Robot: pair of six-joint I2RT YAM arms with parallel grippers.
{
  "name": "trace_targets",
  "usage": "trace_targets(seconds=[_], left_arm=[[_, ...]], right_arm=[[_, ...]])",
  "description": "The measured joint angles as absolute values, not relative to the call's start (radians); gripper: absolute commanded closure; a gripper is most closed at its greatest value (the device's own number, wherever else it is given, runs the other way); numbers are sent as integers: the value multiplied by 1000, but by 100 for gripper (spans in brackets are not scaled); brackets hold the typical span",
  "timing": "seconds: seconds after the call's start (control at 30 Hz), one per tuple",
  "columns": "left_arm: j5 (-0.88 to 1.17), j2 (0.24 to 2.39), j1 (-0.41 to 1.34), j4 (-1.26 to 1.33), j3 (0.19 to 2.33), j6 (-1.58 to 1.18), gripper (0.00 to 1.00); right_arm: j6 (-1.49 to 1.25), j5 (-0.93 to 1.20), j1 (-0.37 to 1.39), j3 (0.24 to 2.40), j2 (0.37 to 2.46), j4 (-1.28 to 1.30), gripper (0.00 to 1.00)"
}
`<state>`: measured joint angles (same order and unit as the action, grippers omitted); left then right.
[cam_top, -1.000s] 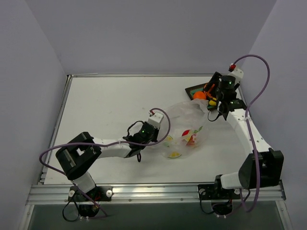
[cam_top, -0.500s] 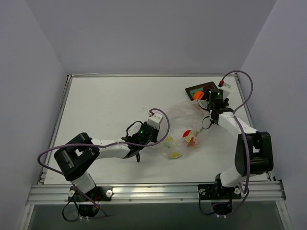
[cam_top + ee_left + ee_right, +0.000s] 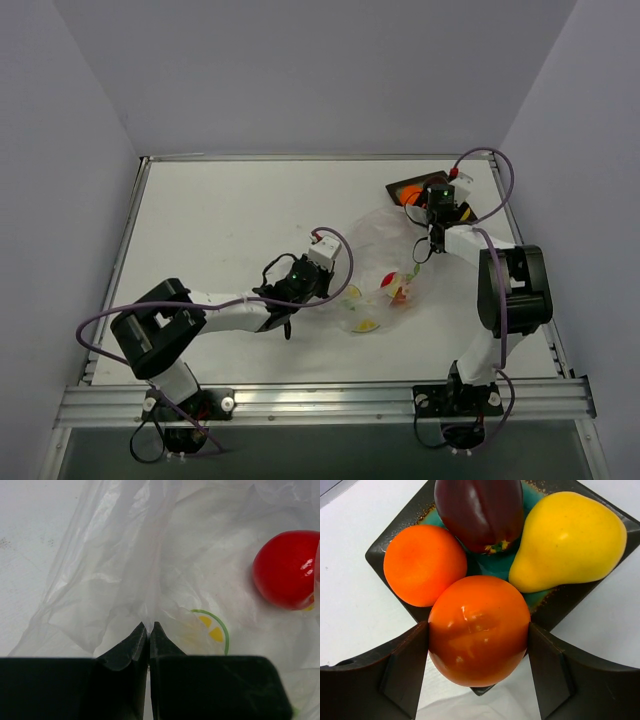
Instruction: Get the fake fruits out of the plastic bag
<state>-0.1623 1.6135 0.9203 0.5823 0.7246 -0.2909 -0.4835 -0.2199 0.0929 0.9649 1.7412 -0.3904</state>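
My right gripper (image 3: 478, 647) is shut on a glossy orange ball (image 3: 479, 620), held over the near corner of the dark tray (image 3: 377, 555). In the tray lie a second orange ball (image 3: 422, 562), a yellow pear (image 3: 567, 540) and a dark red fruit (image 3: 480, 510). My left gripper (image 3: 148, 626) is shut on a fold of the clear plastic bag (image 3: 125, 565), which lies crumpled mid-table (image 3: 385, 240). A bright red fruit (image 3: 287, 570) sits inside the bag, to the right of the left fingers. In the top view the right gripper (image 3: 428, 205) hovers at the tray (image 3: 400, 186).
Printed citrus slices (image 3: 212, 630) show on the bag film. Purple cables loop off both arms, one over the left wrist (image 3: 335, 235). The tray stands near the table's back right, close to the right wall. Bare white tabletop (image 3: 220, 220) spreads to the left.
The right arm has folded in and its wrist has shifted left over the tray, still holding the orange ball. The left arm and the bag have not moved.
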Motion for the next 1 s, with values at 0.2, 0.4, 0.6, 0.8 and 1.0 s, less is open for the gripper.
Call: trace_targets(seconds=[0.2, 0.4, 0.6, 0.8, 1.0], left_arm=[[-157, 1613, 928, 583, 725, -291, 98], [-154, 1613, 935, 583, 725, -291, 98], [-154, 1613, 953, 583, 725, -291, 98], [-155, 1613, 990, 582, 725, -290, 98], [-157, 1613, 1019, 583, 725, -290, 98]], right_arm=[[-482, -221, 93, 995, 1798, -414, 35], [-481, -220, 93, 1002, 1795, -405, 13], [-482, -218, 93, 1002, 1694, -354, 6], [-485, -212, 93, 981, 1486, -303, 11], [-471, -208, 156, 875, 1162, -186, 66]])
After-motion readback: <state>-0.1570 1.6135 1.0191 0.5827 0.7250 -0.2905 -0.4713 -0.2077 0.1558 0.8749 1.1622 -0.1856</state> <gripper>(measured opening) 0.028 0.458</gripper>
